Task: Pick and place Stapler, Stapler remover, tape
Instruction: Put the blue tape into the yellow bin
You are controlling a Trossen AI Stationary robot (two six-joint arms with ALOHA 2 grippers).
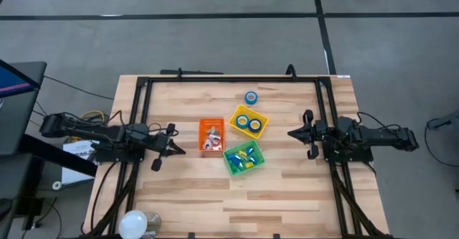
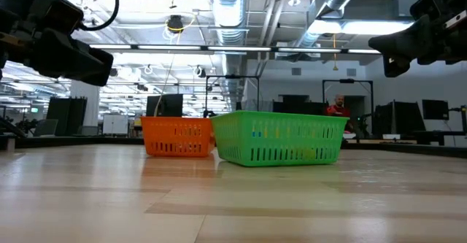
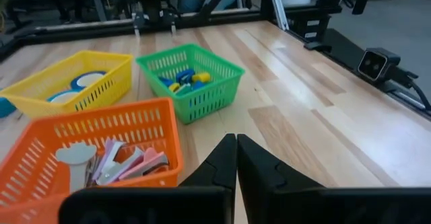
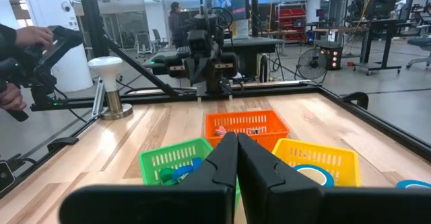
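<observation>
Flanking three small bins at mid-table, the left gripper and the right gripper are held clenched on nothing, each well apart from the bins. Two rolls of tape are seen inside the yellow bin, and one more roll lies on the wooden table just beyond it. Pale staple tools are heaped in the orange bin, and small blue and yellow pieces are held in the green bin.

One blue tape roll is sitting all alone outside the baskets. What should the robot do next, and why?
Probably the right gripper, now shut and empty beside the baskets, should open and move toward the loose tape roll. That roll lies on the bare table, while two like it already sit in the yellow bin nearby. The left gripper waits shut by the orange bin.
</observation>
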